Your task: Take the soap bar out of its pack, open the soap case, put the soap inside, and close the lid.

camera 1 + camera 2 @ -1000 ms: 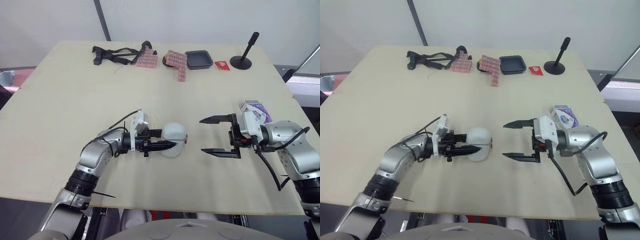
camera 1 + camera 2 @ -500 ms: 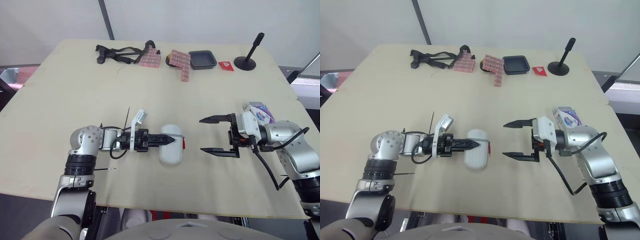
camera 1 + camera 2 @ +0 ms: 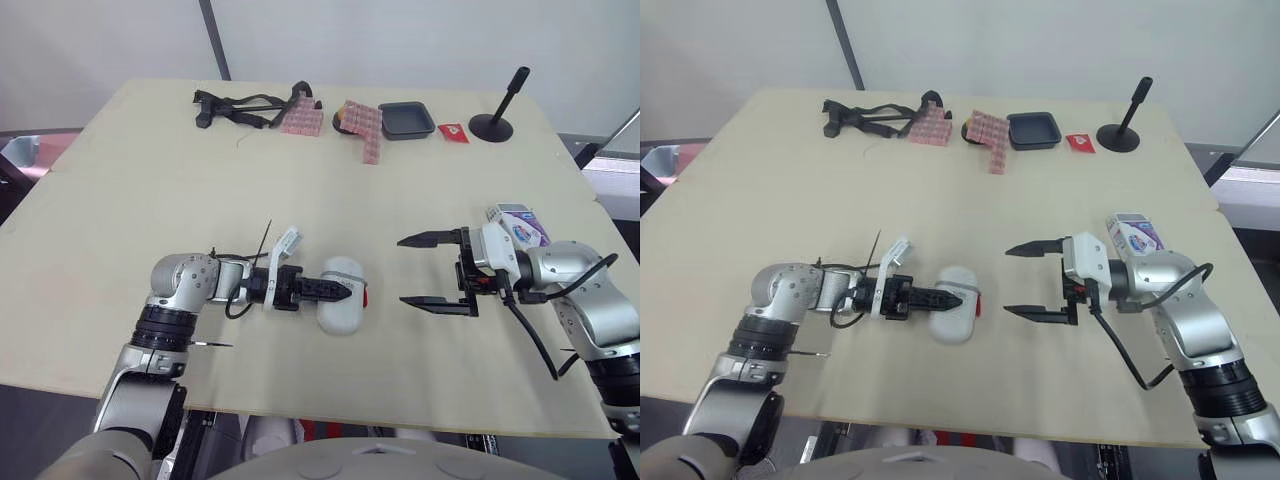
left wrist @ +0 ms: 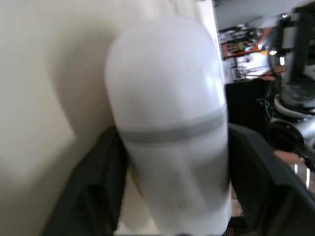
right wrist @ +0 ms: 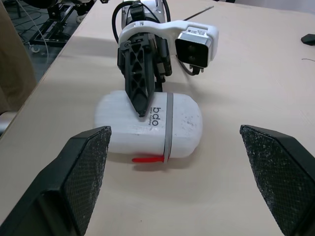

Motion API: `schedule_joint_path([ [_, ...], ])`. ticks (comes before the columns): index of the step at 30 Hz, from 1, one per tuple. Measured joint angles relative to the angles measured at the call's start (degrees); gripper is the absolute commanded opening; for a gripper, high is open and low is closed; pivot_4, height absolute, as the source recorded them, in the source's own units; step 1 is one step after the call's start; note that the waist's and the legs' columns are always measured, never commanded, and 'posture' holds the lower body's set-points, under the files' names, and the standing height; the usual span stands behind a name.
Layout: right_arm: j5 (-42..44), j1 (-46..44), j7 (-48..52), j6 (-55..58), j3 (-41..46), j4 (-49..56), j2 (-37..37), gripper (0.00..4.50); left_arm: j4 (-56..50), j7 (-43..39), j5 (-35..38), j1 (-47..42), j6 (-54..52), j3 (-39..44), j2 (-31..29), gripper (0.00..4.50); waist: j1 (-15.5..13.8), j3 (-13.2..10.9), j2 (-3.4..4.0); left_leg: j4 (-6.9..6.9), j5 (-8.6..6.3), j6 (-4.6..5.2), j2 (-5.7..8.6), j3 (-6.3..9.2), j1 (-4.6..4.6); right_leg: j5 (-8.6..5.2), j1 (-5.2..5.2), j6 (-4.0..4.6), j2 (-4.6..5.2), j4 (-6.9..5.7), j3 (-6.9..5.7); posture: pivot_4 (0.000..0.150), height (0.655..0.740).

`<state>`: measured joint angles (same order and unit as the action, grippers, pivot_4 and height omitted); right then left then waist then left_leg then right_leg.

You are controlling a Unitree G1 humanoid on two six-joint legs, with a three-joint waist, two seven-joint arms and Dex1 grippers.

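Left claw (image 3: pixel 345 289) is opening around the white soap case (image 3: pixel 340 315), which lies mid-table near the front edge. Right claw (image 3: pixel 401 270) gapes wide, holding nothing, just beside it. I'd pin the case firmly and hook the red latch (image 5: pixel 147 159), not the slippery lid.

A test lab: bare plywood table (image 3: pixel 140 170), white screens (image 3: pixel 420 40), cabled metal frames (image 5: pixel 51 22) nearby.

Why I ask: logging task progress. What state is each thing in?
soap case: closed, lying on the table.
left hand: opening around soap case.
right hand: open, empty.
soap pack: lying on the table; opened or not, unclear.
black tray: empty.
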<state>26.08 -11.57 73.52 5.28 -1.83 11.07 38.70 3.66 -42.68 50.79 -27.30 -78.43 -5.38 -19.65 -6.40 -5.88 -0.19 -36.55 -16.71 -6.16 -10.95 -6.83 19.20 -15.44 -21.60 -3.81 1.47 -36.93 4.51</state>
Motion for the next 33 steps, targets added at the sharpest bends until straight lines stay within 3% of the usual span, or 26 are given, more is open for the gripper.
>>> schedule_joint_path([
  [5,0.0,0.0,-0.3,0.3,-0.1,0.0,0.0,4.5,-0.5,-4.0,-2.3,0.0,5.7,-3.7,-2.5,4.48,0.5,0.0,-0.02,0.4,0.32,0.05,0.37,0.03,-0.22,0.04,0.14,-0.03,0.39,0.02,-0.05,0.15,0.74],
  [11,0.0,-0.1,-0.5,0.7,-0.1,0.0,0.0,4.5,-2.8,-10.3,-7.9,0.3,15.5,-6.6,-9.8,4.48,2.1,-0.1,0.0,0.77,0.49,0.04,0.38,0.14,-0.18,0.05,0.12,-0.02,0.29,0.32,-0.09,0.15,0.74],
  [17,0.0,-0.3,-1.1,1.5,0.0,-0.5,0.1,4.5,-3.4,-16.6,-13.7,2.2,28.6,-5.8,-15.2,4.48,1.5,-0.1,0.02,0.84,0.43,0.14,0.37,0.17,0.15,0.06,0.13,-0.04,0.23,0.65,-0.27,0.15,0.74],
  [26,0.0,2.3,-4.6,3.0,0.9,-0.6,0.2,4.5,-4.6,-18.9,-24.7,8.7,55.3,-2.3,-16.3,4.48,0.3,-0.2,-0.03,0.89,0.42,0.12,0.32,0.17,0.13,0.07,0.11,-0.05,0.26,0.6,-0.31,0.15,0.74],
  [33,0.0,2.3,-5.3,3.0,1.0,-0.6,0.2,4.5,-4.2,-19.5,-26.3,8.8,59.5,-1.9,-15.7,4.48,0.6,-0.2,-0.03,0.88,0.44,0.11,0.32,0.15,0.1,0.07,0.06,-0.05,0.24,0.48,-0.27,0.15,0.74],
])
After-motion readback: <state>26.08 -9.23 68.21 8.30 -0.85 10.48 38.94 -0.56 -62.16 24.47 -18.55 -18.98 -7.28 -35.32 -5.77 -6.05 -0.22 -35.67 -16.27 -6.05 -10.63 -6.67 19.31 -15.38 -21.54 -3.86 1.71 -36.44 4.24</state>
